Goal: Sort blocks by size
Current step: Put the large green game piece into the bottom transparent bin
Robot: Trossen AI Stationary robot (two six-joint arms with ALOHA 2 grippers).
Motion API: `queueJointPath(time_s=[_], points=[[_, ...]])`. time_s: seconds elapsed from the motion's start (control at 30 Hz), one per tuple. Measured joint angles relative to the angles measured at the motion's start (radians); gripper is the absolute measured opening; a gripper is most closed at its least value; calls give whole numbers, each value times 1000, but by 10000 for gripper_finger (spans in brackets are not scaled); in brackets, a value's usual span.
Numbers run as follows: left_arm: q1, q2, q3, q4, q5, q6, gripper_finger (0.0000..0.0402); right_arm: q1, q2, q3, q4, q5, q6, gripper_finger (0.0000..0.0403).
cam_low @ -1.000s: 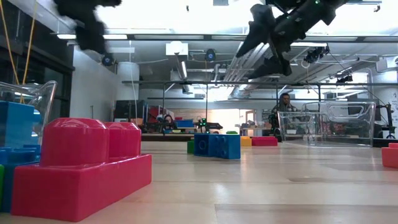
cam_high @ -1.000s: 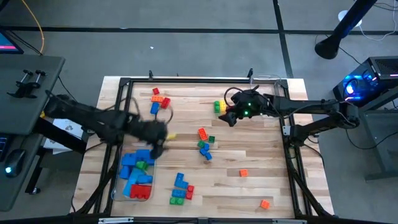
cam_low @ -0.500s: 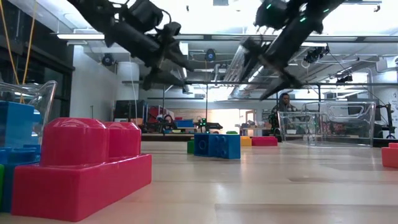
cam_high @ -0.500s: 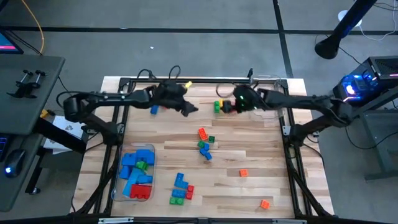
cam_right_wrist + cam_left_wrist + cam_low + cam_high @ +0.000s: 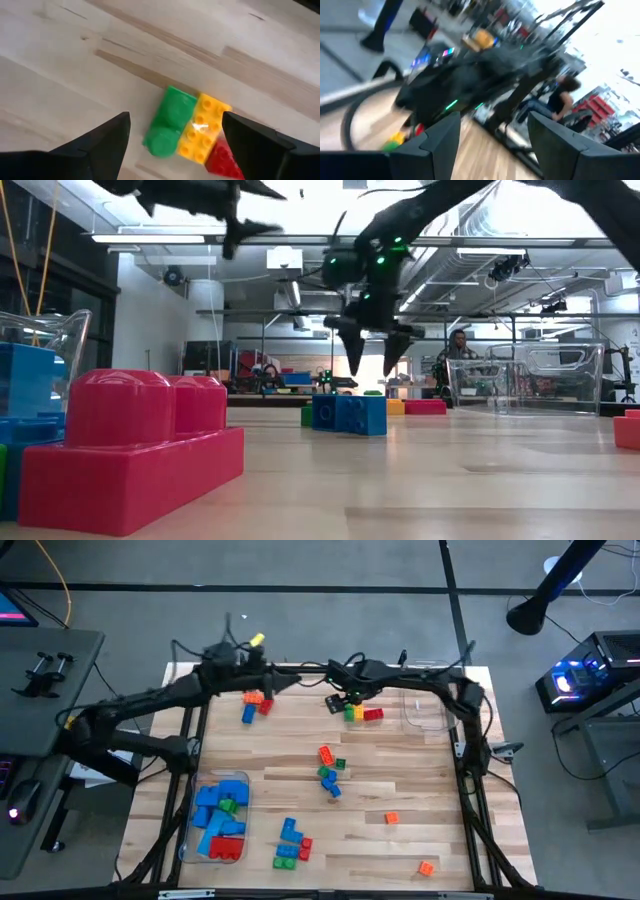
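A green, a yellow and a red block (image 5: 362, 713) lie side by side on the table near its far edge. My right gripper (image 5: 342, 700) hangs open just above them, pointing down. In the right wrist view (image 5: 176, 122) the green block (image 5: 167, 127) and yellow block (image 5: 202, 132) show between its fingers, clear of them. My left gripper (image 5: 272, 680) stands open and level, high over the far left of the table, with nothing between its fingers (image 5: 492, 127). More blocks (image 5: 328, 775) lie loose mid-table.
A clear tub (image 5: 192, 825) at the near left holds blue, red and green blocks. A second clear tub (image 5: 425, 710) stands at the far right. Loose blocks lie at the far left (image 5: 255, 705), near the front (image 5: 290, 845) and at the near right (image 5: 426, 867).
My left gripper has swung from over the near-left tub up toward the table's far edge and tipped from pointing down to level. My right gripper has gone toward the table's left and down, tipping steeply downward, and now hangs over the green, yellow and red blocks.
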Motion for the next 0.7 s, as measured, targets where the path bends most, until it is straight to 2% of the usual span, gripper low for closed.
queueJointPath(time_s=[0.1,0.3,0.5,0.7], points=[[0,-68,1,-37,-31,7,216,2,51,54,-37,19,2,295],[0,-135,1,-107,-45,24,216,-15,99,60,-85,19,46,249],[-2,-133,1,-128,-47,32,216,-24,132,60,-41,6,81,211],[-2,-123,0,-170,-49,27,216,-10,134,61,8,13,90,199]])
